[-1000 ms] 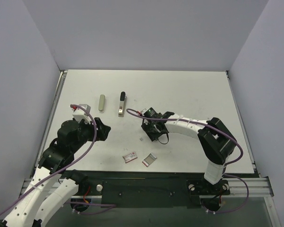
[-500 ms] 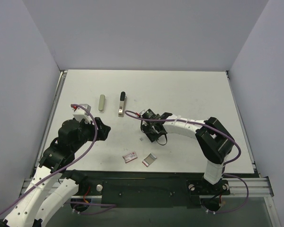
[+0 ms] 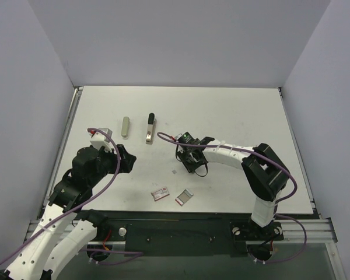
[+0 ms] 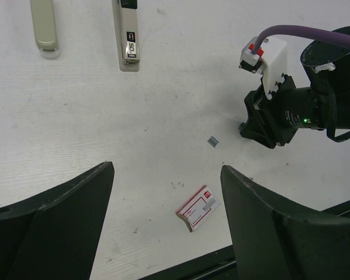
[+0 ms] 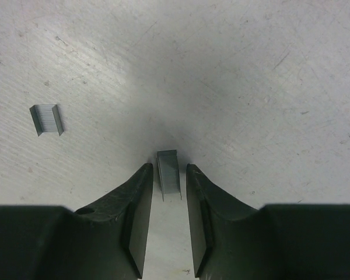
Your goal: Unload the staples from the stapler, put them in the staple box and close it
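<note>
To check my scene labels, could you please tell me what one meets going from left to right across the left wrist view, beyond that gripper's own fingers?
Beige oblong piece → stapler → red-and-white box → right arm.

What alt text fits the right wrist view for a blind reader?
The right gripper straddles a short strip of staples on the white table, jaws narrowly apart, not yet pinching it. A second strip lies apart at upper left.
</note>
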`<act>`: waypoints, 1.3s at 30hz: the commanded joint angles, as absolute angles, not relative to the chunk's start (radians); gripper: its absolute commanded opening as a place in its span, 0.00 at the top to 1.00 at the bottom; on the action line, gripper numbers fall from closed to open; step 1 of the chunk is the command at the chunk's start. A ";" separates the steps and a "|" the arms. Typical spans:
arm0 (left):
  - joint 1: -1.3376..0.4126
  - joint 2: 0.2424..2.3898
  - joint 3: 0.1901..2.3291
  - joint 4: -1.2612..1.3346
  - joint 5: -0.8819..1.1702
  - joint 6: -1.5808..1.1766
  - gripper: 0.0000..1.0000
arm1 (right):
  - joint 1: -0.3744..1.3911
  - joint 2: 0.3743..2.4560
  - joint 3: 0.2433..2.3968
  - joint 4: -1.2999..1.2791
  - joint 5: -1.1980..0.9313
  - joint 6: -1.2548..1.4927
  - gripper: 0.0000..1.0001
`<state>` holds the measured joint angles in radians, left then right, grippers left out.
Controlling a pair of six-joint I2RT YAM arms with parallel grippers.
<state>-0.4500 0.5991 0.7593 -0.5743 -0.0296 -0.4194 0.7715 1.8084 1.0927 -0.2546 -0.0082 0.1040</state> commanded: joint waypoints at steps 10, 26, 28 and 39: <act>-0.443 0.603 0.761 -0.557 -0.037 -0.426 0.16 | 0.767 1.809 1.089 -0.304 -0.045 0.129 0.90; -0.434 0.615 0.759 -0.554 -0.028 -0.425 0.16 | 0.952 1.496 0.999 -0.348 0.055 0.193 0.92; -0.434 0.615 0.758 -0.557 -0.029 -0.426 0.16 | 0.974 1.464 0.977 -0.350 0.054 0.210 0.92; -0.428 0.609 0.755 -0.554 -0.020 -0.430 0.16 | 1.083 1.440 0.925 -0.330 0.060 0.279 0.91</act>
